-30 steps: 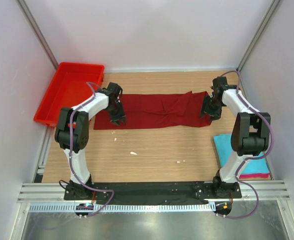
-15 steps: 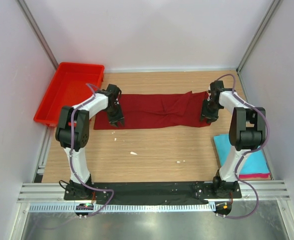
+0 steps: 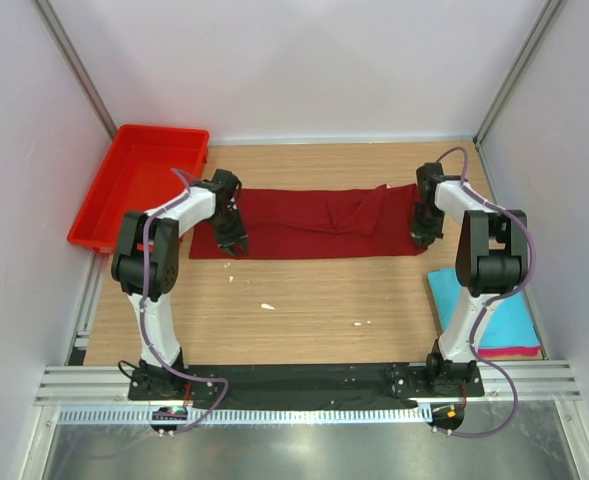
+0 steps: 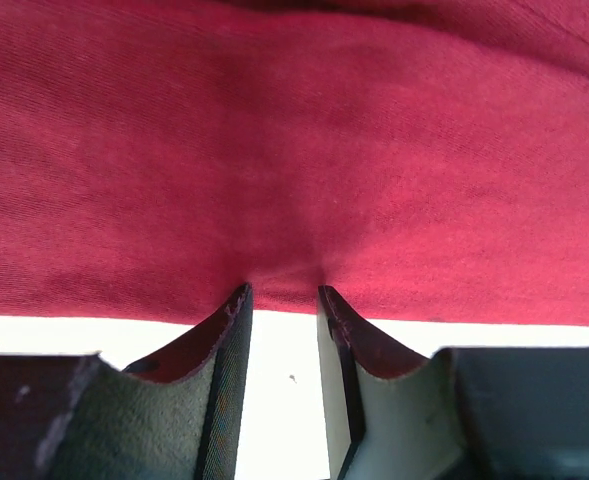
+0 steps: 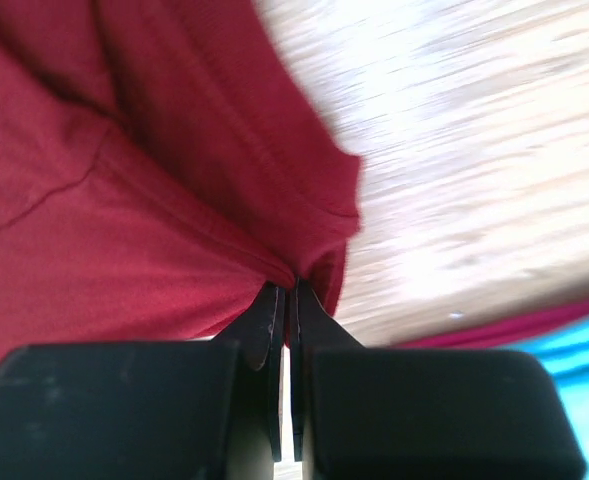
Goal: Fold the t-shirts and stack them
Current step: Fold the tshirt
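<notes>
The dark maroon t-shirt (image 3: pixel 304 225) lies spread in a long band across the far half of the table. My left gripper (image 3: pixel 236 243) stands at its near left edge. In the left wrist view the gripper (image 4: pixel 282 292) is open: its fingertips touch the hem of the maroon cloth (image 4: pixel 294 150) and bare table shows between them. My right gripper (image 3: pixel 420 238) is at the shirt's near right corner. In the right wrist view it (image 5: pixel 290 285) is shut, pinching a fold of the maroon cloth (image 5: pixel 124 220). A folded turquoise t-shirt (image 3: pixel 494 315) lies on a pink one (image 3: pixel 509 351) at the near right.
A bright red plastic tray (image 3: pixel 134 190) sits at the far left corner. Small white scraps (image 3: pixel 267 306) lie on the wood in front of the maroon shirt. White walls enclose the table on three sides. The turquoise cloth (image 5: pixel 574 335) lies just right of my right gripper.
My right gripper has shifted a little to the right and closed on the shirt's near right corner. The left gripper has barely moved.
</notes>
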`<state>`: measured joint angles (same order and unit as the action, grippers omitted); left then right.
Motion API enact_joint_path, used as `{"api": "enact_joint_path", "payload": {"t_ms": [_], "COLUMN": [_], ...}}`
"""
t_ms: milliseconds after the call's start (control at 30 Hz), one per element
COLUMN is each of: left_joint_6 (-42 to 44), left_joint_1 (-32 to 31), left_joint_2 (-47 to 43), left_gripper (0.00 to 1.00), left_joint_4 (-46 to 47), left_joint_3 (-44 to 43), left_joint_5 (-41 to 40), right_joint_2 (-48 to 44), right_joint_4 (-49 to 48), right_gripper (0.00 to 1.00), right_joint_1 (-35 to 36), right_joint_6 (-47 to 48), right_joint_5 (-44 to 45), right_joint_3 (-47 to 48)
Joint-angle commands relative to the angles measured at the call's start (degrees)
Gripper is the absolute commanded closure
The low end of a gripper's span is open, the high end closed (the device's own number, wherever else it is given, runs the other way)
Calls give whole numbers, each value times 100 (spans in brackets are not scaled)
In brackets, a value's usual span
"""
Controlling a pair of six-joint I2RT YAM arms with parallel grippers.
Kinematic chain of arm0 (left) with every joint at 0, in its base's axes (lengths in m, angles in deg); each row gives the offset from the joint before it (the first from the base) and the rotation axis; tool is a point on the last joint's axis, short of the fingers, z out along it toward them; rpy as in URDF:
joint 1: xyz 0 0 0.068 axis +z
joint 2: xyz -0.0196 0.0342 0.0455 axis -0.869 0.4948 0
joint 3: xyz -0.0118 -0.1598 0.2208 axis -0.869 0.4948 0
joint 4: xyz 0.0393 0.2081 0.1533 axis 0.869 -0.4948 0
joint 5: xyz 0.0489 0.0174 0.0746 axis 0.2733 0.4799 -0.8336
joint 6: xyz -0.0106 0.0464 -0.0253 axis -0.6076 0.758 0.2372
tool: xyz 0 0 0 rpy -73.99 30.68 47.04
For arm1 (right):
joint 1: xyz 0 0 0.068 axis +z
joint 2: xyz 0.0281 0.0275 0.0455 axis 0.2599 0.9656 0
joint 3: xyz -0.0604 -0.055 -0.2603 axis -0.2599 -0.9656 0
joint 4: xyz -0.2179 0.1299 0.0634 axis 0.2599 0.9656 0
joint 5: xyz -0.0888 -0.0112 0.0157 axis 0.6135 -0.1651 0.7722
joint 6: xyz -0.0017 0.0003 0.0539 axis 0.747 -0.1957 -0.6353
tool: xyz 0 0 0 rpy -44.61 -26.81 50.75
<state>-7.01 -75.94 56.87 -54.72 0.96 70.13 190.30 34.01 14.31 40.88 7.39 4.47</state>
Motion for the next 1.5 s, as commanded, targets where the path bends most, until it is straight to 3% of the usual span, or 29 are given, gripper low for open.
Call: {"api": "enact_joint_path", "payload": {"t_ms": [0, 200, 433, 533, 767, 900, 1233, 1467], "left_joint_6": [-10, 15, 217, 349, 473, 394, 306, -133], "left_joint_1": [65, 57, 21, 56, 530, 698, 847, 865], "left_joint_2": [248, -190, -1358, -1457, -685, -753, -527, -455], "left_gripper": [66, 67, 62, 60, 71, 76, 82, 83], "left_joint_4": [-119, -110, -654, -769, -1007, -1087, -647, -708], "left_joint_3": [247, 475, 47, -323, -623, -536, 246, 765], "left_joint_5": [-56, -55, -2, -380, -1249, -1724, -2120, -2297], "right_joint_2": [-22, 84, -189, -294, -119, -119, -58, 75], "right_joint_4": [56, 319, 705, 777, 399, 197, -366, -437], "right_gripper": [99, 97, 55, 49, 54, 55, 60, 63], "right_joint_1": [-12, -12, -12, -4, 75, 75, 75, -152], "right_joint_6": [-236, -246, -289, -351, -790, -957, -1107, -1133], "right_joint_5": [1094, 919, 1130, 1034, -406, -987, -944, -382], "right_joint_3": [447, 668, 825, 1010, 1055, 853, 316, -70]}}
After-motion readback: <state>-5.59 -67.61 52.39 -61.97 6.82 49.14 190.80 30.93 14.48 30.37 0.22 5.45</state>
